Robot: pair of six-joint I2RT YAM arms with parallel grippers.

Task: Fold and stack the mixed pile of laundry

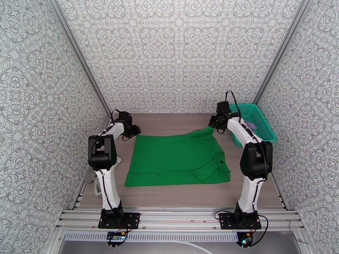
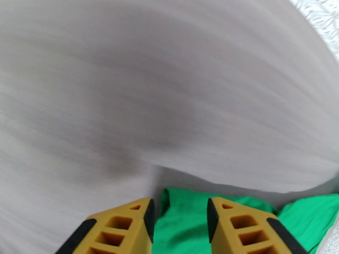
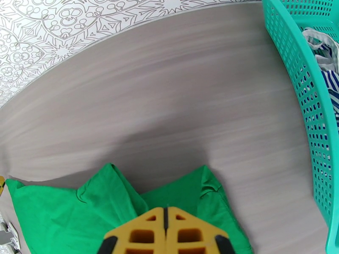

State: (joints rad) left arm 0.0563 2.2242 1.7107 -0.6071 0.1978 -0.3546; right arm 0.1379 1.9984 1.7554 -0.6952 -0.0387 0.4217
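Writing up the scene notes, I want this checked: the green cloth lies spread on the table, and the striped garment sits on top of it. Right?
Not quite: the striped garment is inside the teal mesh basket, as the right wrist view shows.

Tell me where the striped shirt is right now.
The striped shirt lies inside the teal mesh basket, at the table's far right in the top view, beside the right arm.
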